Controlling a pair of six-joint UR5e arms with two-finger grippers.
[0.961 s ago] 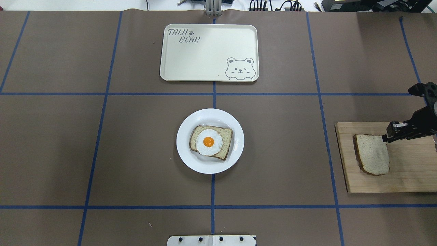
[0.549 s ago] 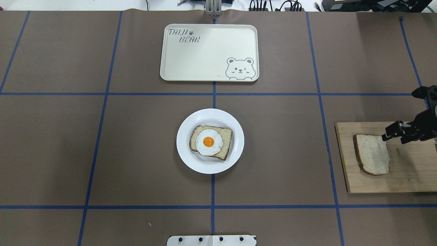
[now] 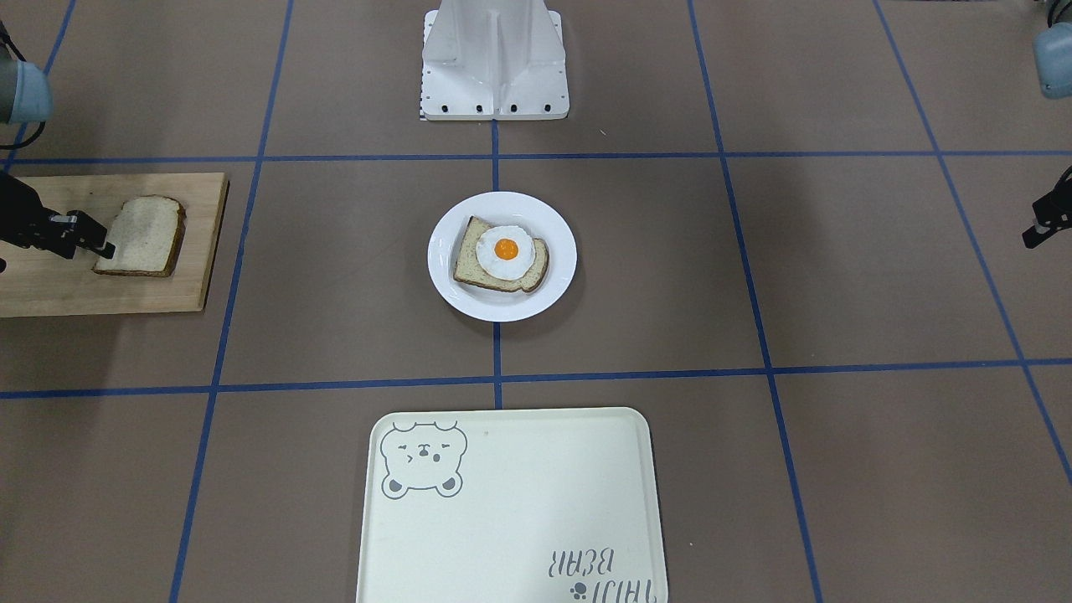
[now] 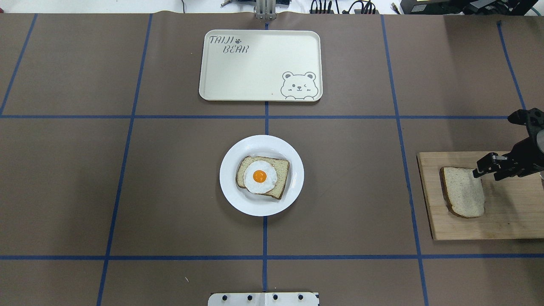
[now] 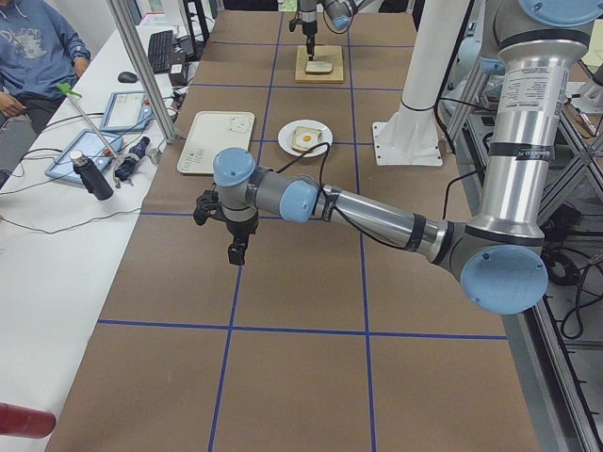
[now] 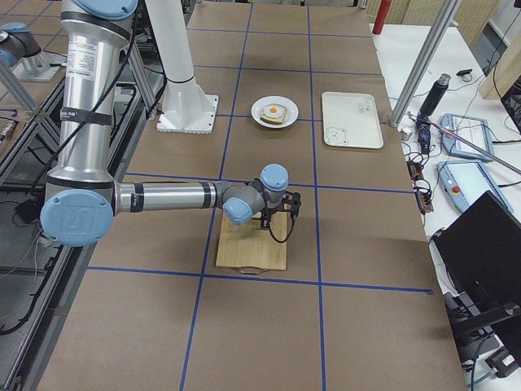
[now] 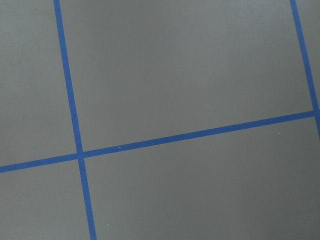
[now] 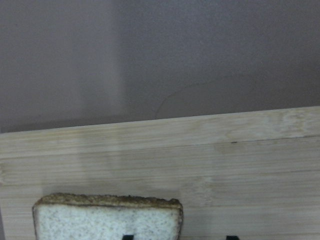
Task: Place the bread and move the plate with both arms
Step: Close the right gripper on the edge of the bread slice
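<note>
The bread [image 4: 463, 191] lies flat on a wooden cutting board [image 4: 510, 212] at the table's right end. My right gripper [image 4: 477, 173] hovers low at the slice's far right corner. In the right wrist view its two fingertips [image 8: 127, 236] stand apart, open, straddling the bread's [image 8: 100, 220] edge. The plate [image 4: 263, 142] sits at the table's middle and carries a second slice topped with a fried egg [image 4: 260, 176]. My left gripper [image 3: 1032, 239] hangs above bare table far to the left, only partly in view; whether it is open or shut I cannot tell.
A cream tray with a bear drawing [image 4: 260, 63] lies beyond the plate at the far edge. The white robot stand [image 3: 494, 59] is at the near edge. Blue tape lines cross the brown table cover.
My right gripper pulled back a little toward the right edge, then edged back to the bread's corner. Bread, plate and tray have not moved.
</note>
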